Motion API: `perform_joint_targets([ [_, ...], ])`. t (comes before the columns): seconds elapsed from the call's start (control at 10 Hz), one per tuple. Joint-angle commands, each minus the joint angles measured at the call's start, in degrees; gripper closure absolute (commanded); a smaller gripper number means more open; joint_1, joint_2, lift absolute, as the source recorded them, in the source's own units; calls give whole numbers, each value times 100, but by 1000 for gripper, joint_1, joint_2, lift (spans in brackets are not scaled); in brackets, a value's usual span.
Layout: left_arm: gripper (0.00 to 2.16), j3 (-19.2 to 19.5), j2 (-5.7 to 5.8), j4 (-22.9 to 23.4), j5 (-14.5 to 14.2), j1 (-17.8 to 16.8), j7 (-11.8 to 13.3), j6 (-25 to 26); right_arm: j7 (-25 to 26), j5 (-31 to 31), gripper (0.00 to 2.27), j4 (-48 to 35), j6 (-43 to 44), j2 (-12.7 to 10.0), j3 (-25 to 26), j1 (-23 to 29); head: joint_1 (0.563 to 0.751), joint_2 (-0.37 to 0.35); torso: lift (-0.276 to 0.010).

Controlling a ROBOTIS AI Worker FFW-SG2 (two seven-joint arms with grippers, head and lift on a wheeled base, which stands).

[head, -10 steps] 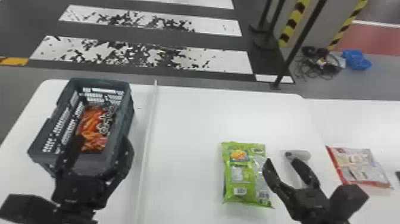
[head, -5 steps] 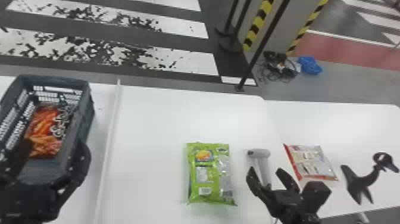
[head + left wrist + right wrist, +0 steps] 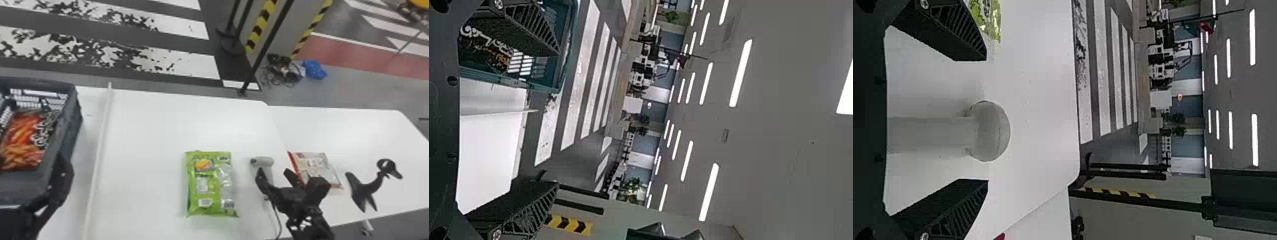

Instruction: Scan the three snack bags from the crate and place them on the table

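Snack bag (image 3: 210,185), green with a picture printed near its top, lies flat on the table (image 3: 159,127) between the long white strip (image 3: 99,153) and the scanner (image 3: 266,162). We reach forward with the right arm, its gripper (image 3: 273,172) above the scanner's handle, near the table's right edge. Its fingers are spread wide, with the handle in the gap and room on both sides, so we grasp nothing there. On our left, we have the left gripper (image 3: 32,159) at the near side of the crate (image 3: 65,127), its fingers parted and holding nothing. In the crate, near the table's far left corner, we see an orange-red bag (image 3: 24,137) with white lettering on black. Past the right edge, a pale, red-edged packet (image 3: 314,166) lies on the adjoining table (image 3: 367,134), near a black stand (image 3: 367,188).
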State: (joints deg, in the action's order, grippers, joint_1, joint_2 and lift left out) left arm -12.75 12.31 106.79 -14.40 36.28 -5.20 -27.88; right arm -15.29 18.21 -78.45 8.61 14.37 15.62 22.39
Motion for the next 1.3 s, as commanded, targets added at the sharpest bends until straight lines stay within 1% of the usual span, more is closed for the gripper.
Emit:
perform_joint_targets([
  [0.0,66,1,9,0,16,11,-7,-46,-105,-11,49,462,4,93,11,-306,695,-350,-37],
  [0.2,66,1,0,9,25,11,-7,-46,-246,-134,73,814,-49,128,-15,-508,695,-350,-37],
  [0.3,66,-8,0,9,34,11,11,-29,-246,-248,124,990,-84,154,-59,-596,695,-350,-37],
  [0.4,66,-8,-9,17,34,20,19,-46,-281,-274,360,1174,-102,189,-68,-675,695,-350,-37],
  [0.5,66,-8,0,26,34,20,19,-29,-369,-318,1288,1209,-277,216,-77,-719,695,-350,-37],
  [0.6,66,-8,-9,26,34,11,19,-29,-554,-327,1980,1201,-594,216,-50,-771,695,-350,-37],
  [0.7,66,1,-9,26,34,11,19,-29,-633,-336,2169,1192,-734,224,-50,-771,695,-350,-37],
  [0.8,66,9,-9,35,34,11,11,-29,-624,-318,2229,1192,-734,216,-50,-754,695,-350,-37],
  [0.9,66,9,-9,26,34,11,11,-11,-580,-301,2229,1174,-629,181,-24,-701,695,-350,-37],
  [1.0,66,9,-9,17,34,-7,2,-11,-518,-204,2233,998,-506,110,73,-534,695,-350,-37],
  [1.2,66,18,-9,-9,25,-51,2,7,-334,-11,2233,-83,-365,-206,292,257,695,-350,-37],
])
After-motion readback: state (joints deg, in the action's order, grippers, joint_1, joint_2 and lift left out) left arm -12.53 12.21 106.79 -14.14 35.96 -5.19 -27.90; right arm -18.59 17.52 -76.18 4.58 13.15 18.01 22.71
